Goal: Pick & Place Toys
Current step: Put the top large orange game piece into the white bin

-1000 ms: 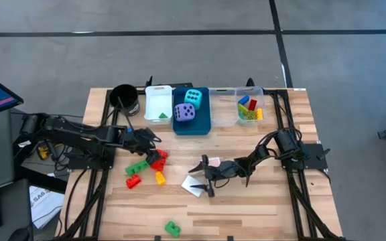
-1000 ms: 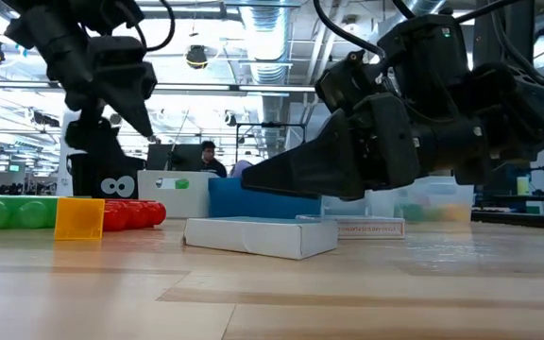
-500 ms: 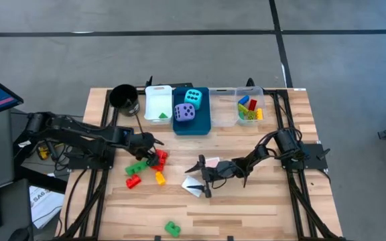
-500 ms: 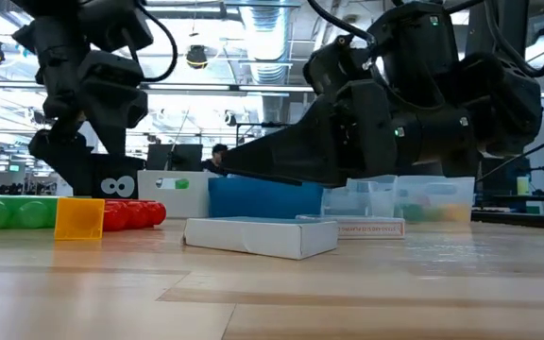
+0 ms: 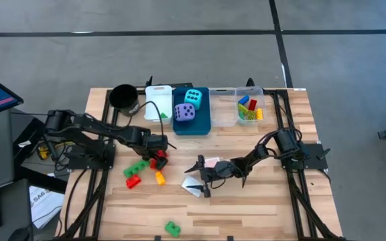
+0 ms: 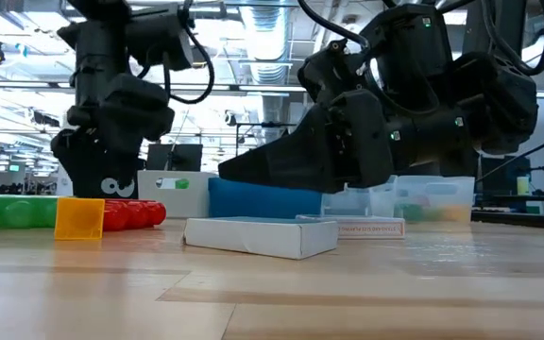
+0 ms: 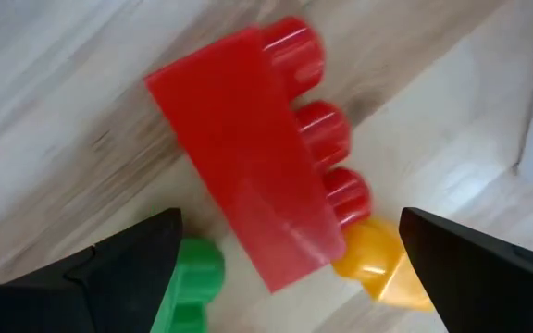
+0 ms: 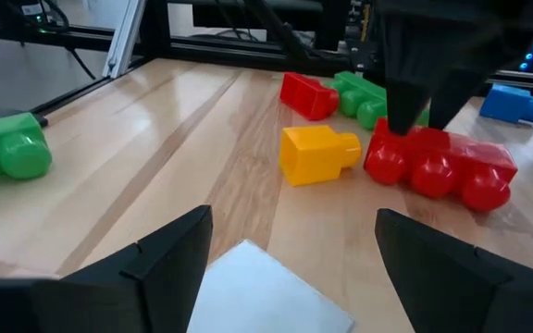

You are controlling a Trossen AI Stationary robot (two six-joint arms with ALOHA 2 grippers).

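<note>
Two dark arms reach in over your wooden surface (image 5: 260, 201), and at its far edge sit a black cup (image 5: 123, 98), a white bin (image 5: 157, 107), a blue bin (image 5: 200, 120) holding the cyan die (image 5: 193, 97) and purple die (image 5: 184, 112), and a clear bin (image 5: 246, 120) with a few coloured bricks inside. Your left pincer (image 5: 158, 151) hangs straight over the long red brick (image 7: 266, 176), fingers spread wide on either side of it and not gripping it; that brick lies in the cluster left of centre, with a yellow brick (image 5: 160, 178) touching one end, a green brick (image 5: 137, 168) just beside it, and a smaller red brick (image 5: 133, 181) near. Your right pincer (image 5: 203, 175) sits low at mid-surface, fingers parted and holding nothing, just above the flat white card (image 5: 194, 187). One more green brick (image 5: 172, 228) lies alone near the front edge, well apart from the rest.
</note>
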